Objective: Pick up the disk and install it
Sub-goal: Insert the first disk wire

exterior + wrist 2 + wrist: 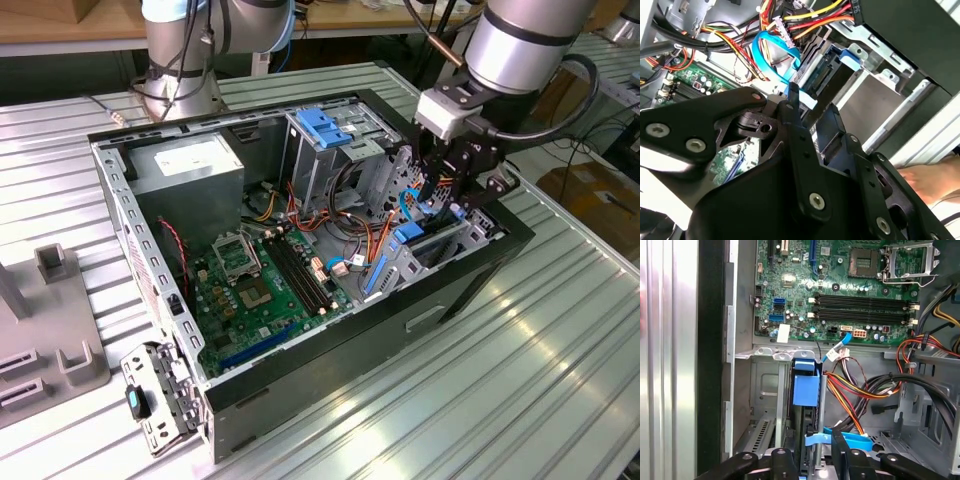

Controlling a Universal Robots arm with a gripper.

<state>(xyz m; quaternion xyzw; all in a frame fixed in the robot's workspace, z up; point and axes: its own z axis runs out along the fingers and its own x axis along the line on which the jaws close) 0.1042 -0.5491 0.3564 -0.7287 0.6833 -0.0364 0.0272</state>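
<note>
Here we find the pincer (447, 195) low inside the open computer case (470, 275), over the drive bay (440, 240); whether it clamps anything we cannot tell. The disk (806, 390) stands edge-up in that bay, blue carrier showing, so we judge installation nearly finished, seating unconfirmed. We can read no writing.

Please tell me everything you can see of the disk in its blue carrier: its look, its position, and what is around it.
The disk stands on edge in a grey metal drive bay at a corner of the open computer case, toward the exterior view's right. What shows of it is mostly the bright blue plastic carrier and a thin dark edge; its silvery face is hidden. A light blue cable curves close by. The gripper is right at the disk, but contact cannot be judged.
</note>
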